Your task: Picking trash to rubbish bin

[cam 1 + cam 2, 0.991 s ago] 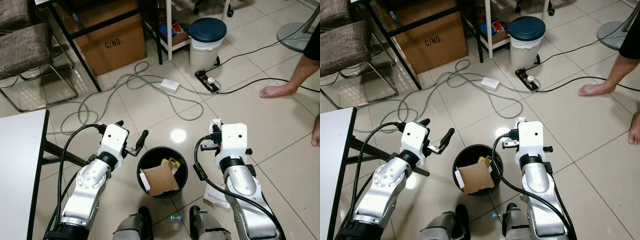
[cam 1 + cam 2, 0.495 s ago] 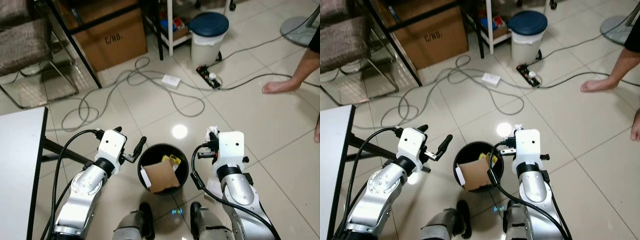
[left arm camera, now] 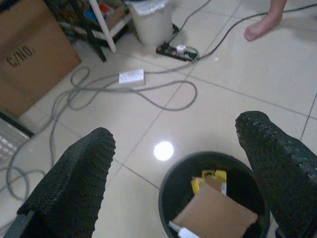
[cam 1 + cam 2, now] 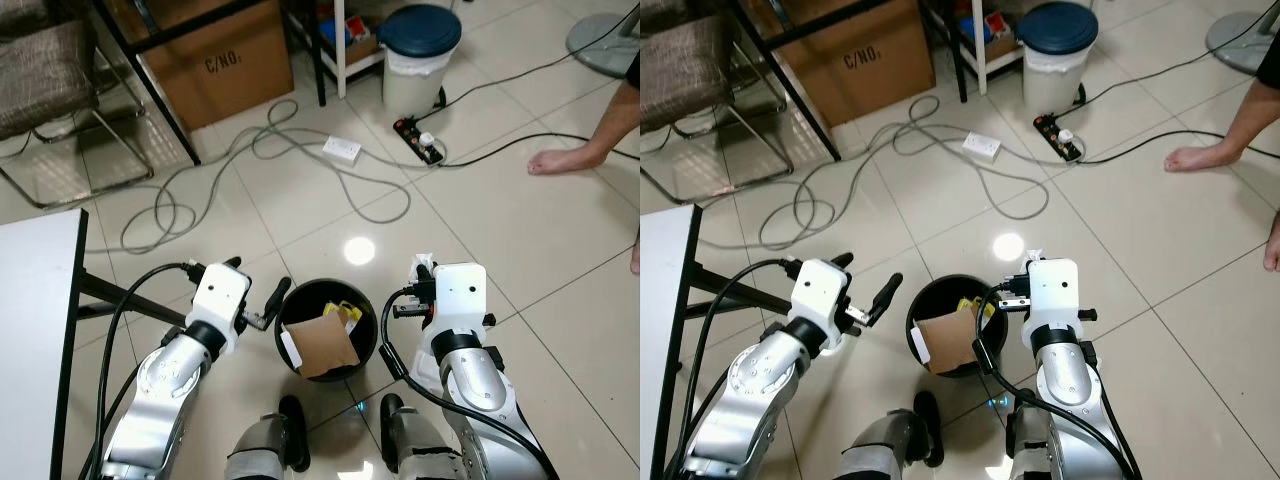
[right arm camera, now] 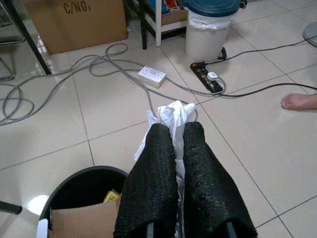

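A round black bin (image 4: 287, 312) stands on the tiled floor between my two arms, holding a brown cardboard piece (image 4: 325, 347), a yellow scrap and a white bit. My left gripper (image 4: 257, 279) is open just left of the bin's rim, nothing between its fingers; the left wrist view looks past them at the bin (image 3: 167, 184). My right gripper (image 4: 421, 272) hovers at the bin's right edge, shut on a crumpled white piece of trash (image 5: 173, 112) that sticks out beyond its fingertips (image 5: 161, 133).
Grey cables (image 4: 250, 160), a white socket block (image 4: 342, 150) and a black power strip (image 4: 418, 140) lie ahead. Behind them stand a blue-lidded white bin (image 4: 420, 50), a cardboard box (image 4: 215, 60) and a chair (image 4: 60, 90). White table (image 4: 30, 330) at left; a person's bare foot (image 4: 565, 158) at right.
The whole picture has shifted, so the camera moved. Both grippers keep their places beside the bin; the right one still holds the white trash.
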`<state>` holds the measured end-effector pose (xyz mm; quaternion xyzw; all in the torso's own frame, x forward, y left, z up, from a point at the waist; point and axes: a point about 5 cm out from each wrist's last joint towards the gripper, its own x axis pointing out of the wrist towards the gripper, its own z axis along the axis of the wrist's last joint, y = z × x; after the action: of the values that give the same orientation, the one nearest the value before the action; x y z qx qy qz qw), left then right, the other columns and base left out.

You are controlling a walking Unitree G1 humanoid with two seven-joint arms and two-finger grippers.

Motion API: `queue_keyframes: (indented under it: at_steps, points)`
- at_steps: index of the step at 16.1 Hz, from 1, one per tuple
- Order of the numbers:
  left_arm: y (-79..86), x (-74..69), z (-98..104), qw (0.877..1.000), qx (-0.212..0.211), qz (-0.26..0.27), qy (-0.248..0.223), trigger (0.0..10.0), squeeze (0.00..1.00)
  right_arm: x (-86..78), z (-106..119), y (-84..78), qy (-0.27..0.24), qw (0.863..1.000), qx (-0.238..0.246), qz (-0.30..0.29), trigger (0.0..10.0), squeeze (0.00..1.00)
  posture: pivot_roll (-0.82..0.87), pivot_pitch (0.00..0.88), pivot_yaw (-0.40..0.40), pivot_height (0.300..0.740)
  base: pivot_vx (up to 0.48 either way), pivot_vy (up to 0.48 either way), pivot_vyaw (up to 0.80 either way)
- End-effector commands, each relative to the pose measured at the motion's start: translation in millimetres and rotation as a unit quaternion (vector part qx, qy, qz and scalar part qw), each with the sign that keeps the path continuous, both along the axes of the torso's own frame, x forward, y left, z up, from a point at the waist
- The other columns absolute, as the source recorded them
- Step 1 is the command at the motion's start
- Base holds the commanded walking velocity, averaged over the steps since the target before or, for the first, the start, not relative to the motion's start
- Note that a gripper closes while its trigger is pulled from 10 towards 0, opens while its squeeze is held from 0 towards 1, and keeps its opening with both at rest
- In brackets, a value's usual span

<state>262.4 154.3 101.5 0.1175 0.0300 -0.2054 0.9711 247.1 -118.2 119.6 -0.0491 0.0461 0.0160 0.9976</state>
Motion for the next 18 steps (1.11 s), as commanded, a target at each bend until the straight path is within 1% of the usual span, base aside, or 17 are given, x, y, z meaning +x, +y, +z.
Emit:
queue_keyframes:
  at_steps: [1,6,18]
  points:
    - [1.9,-3.8,-1.7,1.000,0.010,-0.006,0.008,10.0,0.00,-3.6,2.0,3.5,-0.001,1.000,0.002,0.003,10.0,0.00,-0.05,0.368,0.130,0.740,0.000,0.000,0.00]
    - [-0.5,-3.5,-0.4,1.000,0.008,-0.010,0.011,10.0,0.00,-4.7,0.8,2.8,0.001,1.000,0.002,0.001,10.0,0.00,-0.05,0.367,0.131,0.740,0.000,0.000,0.00]
    - [1.6,-2.9,-3.3,1.000,0.011,-0.013,0.017,10.0,0.00,-5.5,-0.5,3.1,0.006,1.000,0.001,0.000,10.0,0.00,-0.05,0.367,0.135,0.740,0.000,0.000,0.00]
